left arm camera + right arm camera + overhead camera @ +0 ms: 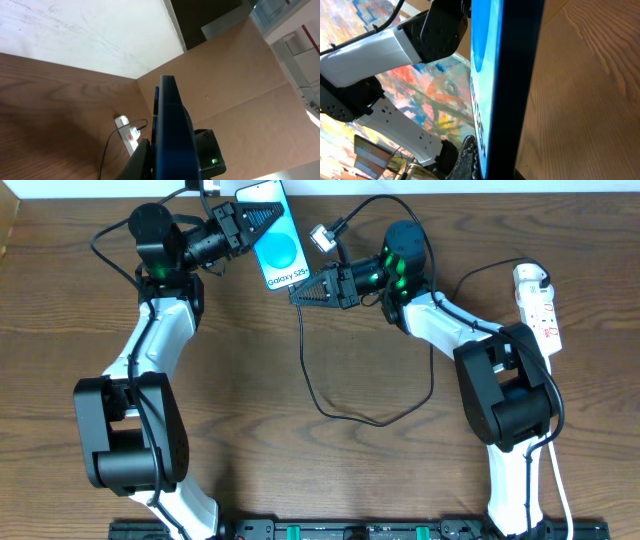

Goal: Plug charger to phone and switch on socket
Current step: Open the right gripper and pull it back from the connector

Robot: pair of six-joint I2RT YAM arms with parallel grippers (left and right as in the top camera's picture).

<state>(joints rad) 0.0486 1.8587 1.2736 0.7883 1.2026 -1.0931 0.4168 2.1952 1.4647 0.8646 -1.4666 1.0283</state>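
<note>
Brown wood tabletop. Upper centre: phone (pixel 278 252) clamped in left gripper (pixel 274 218), right gripper (pixel 298 295) pinched on charger (pixel 303 350) just below. Plugging step, seemingly; next, right gripper letting go of charger, then socket (pixel 540 305) at right.

Open table (pixel 300 480) front centre; charger cable (pixel 372 423) loop mid-table; socket (pixel 540 305) at right edge

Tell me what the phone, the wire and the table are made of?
The phone looks like smooth glass in front, since its blue screen shines; its dark edge could be metal or plastic. The charger cable looks like bendy black rubber or plastic, because it curls in loops. The table looks like brown wood with grain lines, though it may be a printed wood-look top.
</note>
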